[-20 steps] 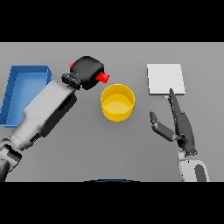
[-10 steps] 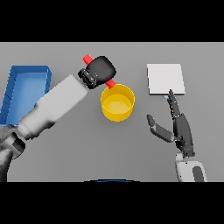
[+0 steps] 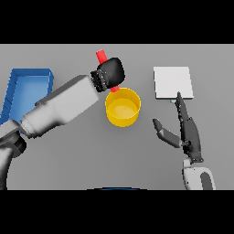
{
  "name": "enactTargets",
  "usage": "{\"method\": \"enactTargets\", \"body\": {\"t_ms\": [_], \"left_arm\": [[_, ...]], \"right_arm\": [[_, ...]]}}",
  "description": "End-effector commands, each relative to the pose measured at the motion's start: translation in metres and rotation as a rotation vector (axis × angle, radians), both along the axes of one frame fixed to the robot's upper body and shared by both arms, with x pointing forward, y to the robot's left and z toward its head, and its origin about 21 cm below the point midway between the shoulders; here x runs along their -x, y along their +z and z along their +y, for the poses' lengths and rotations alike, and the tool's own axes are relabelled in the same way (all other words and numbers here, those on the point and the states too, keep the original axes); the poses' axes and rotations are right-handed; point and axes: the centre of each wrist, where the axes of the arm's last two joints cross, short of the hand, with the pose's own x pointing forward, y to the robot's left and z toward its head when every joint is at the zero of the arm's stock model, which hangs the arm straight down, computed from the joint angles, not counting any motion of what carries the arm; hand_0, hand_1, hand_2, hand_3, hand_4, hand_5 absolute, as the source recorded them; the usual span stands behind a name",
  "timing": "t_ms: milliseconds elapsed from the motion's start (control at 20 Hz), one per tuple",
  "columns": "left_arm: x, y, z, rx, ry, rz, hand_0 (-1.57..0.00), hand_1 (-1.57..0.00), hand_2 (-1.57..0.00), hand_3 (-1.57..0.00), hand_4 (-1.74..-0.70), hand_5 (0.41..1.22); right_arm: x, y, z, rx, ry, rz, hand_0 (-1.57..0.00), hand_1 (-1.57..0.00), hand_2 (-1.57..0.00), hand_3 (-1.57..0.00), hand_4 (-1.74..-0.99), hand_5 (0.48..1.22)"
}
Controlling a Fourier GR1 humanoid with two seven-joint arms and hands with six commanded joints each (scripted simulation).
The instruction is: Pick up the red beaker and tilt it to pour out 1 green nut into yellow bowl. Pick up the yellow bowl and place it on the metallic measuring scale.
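Starting from the left, the red beaker point(image 3: 102, 56) is clamped in the curled fingers of the left hand point(image 3: 110, 73) and tilted over the yellow bowl point(image 3: 122, 107); with too much tilt, extra nuts could be spilled. The right hand point(image 3: 183, 130) is held with fingers apart near the scale point(image 3: 172, 82).

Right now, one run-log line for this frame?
phase: pour | left hand: shut on red beaker, tilted over yellow bowl | right hand: open, idle near scale | bowl: on table
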Motion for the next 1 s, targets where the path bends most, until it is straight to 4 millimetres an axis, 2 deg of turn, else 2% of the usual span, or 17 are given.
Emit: {"method": "enactTargets", "body": {"t_ms": [0, 100, 250, 350, 450, 500, 650, 750, 850, 950], "left_arm": [[0.0, -0.001, 0.001, -0.028, -0.017, -0.017, -1.57, -1.57, -1.57, -1.56, -1.74, 1.221], [0.002, -0.007, 0.001, -0.083, -0.056, -0.034, -1.57, -1.57, -1.57, -1.57, -1.73, 1.221], [0.002, 0.001, -0.008, -0.145, -0.098, -0.091, -1.57, -1.57, -1.57, -1.57, -1.73, 1.221], [0.004, 0.004, -0.018, -0.182, -0.126, -0.136, -1.57, -1.57, -1.57, -1.57, -1.73, 1.221], [0.003, 0.016, -0.027, -0.238, -0.181, -0.177, -1.57, -1.57, -1.57, -1.57, -1.73, 1.221], [0.002, 0.026, -0.032, -0.248, -0.189, -0.201, -1.57, -1.57, -1.57, -1.57, -1.73, 1.221], [-0.01, 0.084, -0.037, -0.271, -0.192, -0.295, -1.57, -1.57, -1.57, -1.57, -1.73, 1.221], [-0.023, 0.124, -0.026, -0.202, -0.11, -0.337, -1.57, -1.57, -1.57, -1.57, -1.72, 1.221], [-0.037, 0.155, -0.005, -0.1, -0.036, -0.384, -1.57, -1.57, -1.57, -1.57, -1.72, 1.221], [-0.047, 0.188, 0.012, 0.042, 0.108, -0.408, -1.57, -1.57, -1.57, -1.57, -1.73, 1.221]], "right_arm": [[-0.001, 0.0, 0.0, 0.005, -0.006, 0.005, 0.0, 0.0, 0.0, 0.0, -1.13, 0.565], [0.0, -0.001, 0.0, 0.022, -0.004, -0.002, 0.0, 0.0, 0.0, 0.0, -1.132, 0.573], [-0.002, -0.004, 0.001, 0.012, 0.001, 0.003, 0.0, 0.0, 0.0, 0.0, -1.135, 0.58], [-0.001, -0.002, -0.005, 0.006, -0.011, -0.008, 0.0, 0.0, 0.0, 0.0, -1.13, 0.577], [0.004, -0.004, -0.003, 0.015, -0.014, -0.016, 0.0, 0.0, 0.0, 0.0, -1.133, 0.575], [0.004, -0.001, -0.002, 0.014, -0.016, -0.017, 0.0, 0.0, 0.0, 0.0, -1.138, 0.572], [-0.001, -0.001, 0.003, 0.021, -0.013, 0.001, 0.0, 0.0, 0.0, 0.0, -1.135, 0.563], [-0.001, 0.003, 0.003, 0.015, 0.001, -0.023, 0.0, 0.0, 0.0, 0.0, -1.13, 0.554], [0.0, 0.002, 0.005, 0.011, 0.013, -0.025, 0.0, 0.0, 0.0, 0.0, -1.128, 0.554], [0.0, 0.001, 0.004, -0.011, 0.036, -0.018, 0.0, 0.0, 0.0, 0.0, -1.105, 0.559]]}}
